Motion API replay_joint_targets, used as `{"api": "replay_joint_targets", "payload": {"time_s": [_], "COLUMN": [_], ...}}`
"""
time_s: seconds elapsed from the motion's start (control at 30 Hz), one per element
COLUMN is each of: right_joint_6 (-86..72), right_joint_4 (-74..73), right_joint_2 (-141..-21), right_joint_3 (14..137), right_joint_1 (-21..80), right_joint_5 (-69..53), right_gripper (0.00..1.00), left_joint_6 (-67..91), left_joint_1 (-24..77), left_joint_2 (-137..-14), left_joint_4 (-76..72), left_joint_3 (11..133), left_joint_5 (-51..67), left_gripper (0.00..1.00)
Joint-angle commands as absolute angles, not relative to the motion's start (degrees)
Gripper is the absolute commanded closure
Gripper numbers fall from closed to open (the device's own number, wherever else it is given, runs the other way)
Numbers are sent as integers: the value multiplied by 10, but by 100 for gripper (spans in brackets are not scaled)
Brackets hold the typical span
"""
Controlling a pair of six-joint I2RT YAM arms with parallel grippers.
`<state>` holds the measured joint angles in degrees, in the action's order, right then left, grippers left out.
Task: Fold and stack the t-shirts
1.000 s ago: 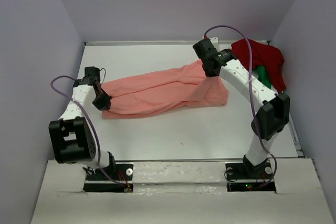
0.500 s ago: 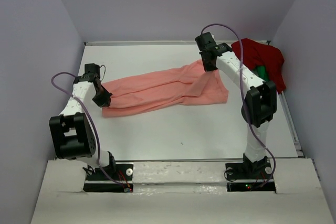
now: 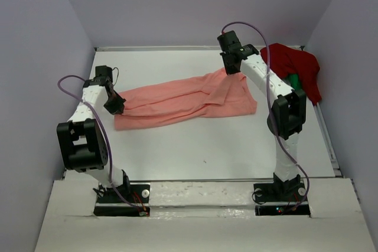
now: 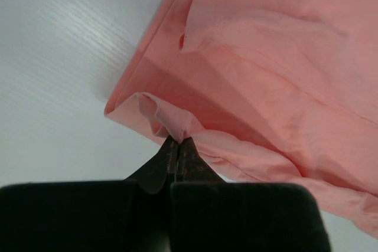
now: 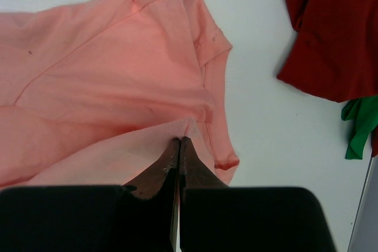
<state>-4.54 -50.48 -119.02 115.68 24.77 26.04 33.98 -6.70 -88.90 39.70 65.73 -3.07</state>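
T-shirts, three: pink (image 3: 177, 100), red (image 3: 298, 63), green (image 5: 361, 125).

no words, numbers, labels or signs to read anywhere (nothing printed on the salmon-pink t-shirt (image 3: 177, 101), the dark red t-shirt (image 3: 298, 66), the green t-shirt (image 5: 360, 128) or the white table (image 3: 207, 146)).

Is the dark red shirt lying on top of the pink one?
No, white table shows between the dark red shirt and the pink shirt.
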Motion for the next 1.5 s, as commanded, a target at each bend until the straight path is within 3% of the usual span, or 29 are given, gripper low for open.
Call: {"api": "replay_joint_targets", "payload": {"time_s": [0.0, 1.47], "right_joint_6": [-31, -10], "right_joint_4": [-484, -483], "right_joint_2": [-1201, -1317], "right_joint_3": [1195, 1304], "right_joint_1": [239, 169], "right_joint_5": [259, 203], "right_gripper": [100, 100], "left_joint_6": [344, 339], "left_joint_1": [-63, -91], "left_joint_2": [-922, -994], "left_joint_4": [400, 384], "left_joint_3": [718, 747], "left_joint_5": [-40, -57], "left_gripper": [100, 100]}}
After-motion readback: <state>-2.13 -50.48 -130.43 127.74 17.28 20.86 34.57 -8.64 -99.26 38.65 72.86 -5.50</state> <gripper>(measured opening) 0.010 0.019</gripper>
